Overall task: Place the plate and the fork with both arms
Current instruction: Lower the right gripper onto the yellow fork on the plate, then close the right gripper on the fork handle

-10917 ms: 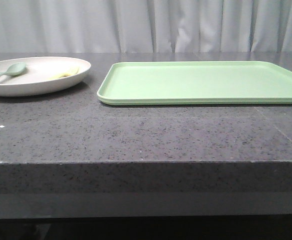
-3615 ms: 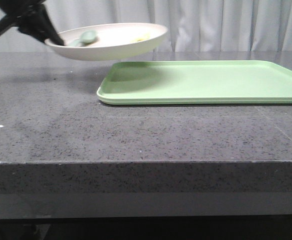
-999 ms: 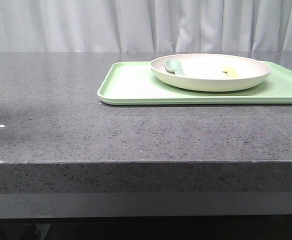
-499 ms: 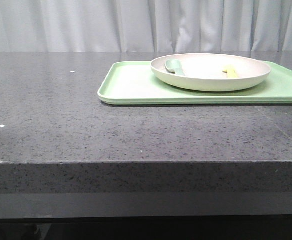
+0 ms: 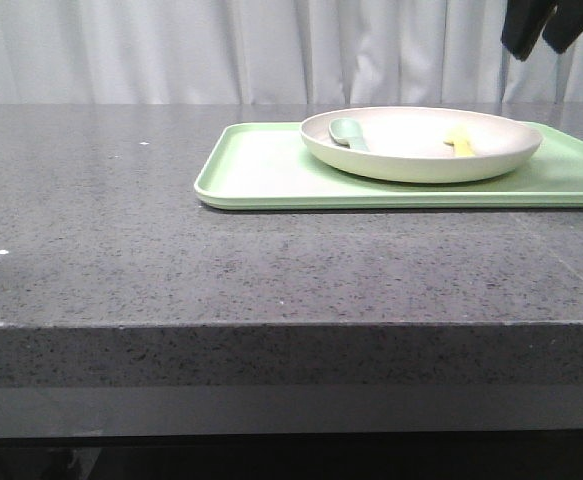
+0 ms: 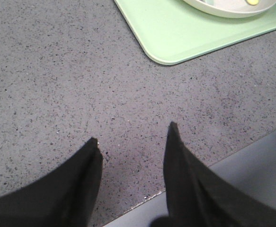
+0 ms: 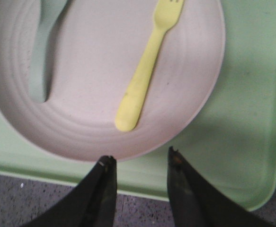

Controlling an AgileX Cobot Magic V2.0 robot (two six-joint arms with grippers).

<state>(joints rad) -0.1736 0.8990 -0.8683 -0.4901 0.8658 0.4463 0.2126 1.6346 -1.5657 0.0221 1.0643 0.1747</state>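
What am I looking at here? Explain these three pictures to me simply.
This is a robot with two arms, each ending in a two-fingered gripper, working at a dark stone table. The front picture looks forward over the table: a green tray carries a cream plate, and in the plate lie a yellow fork and a grey-green spoon.

The other two pictures come from cameras on the wrists. The left gripper hangs open over bare table, holding nothing. The right gripper hangs open above the plate's edge near the fork's handle, also empty.
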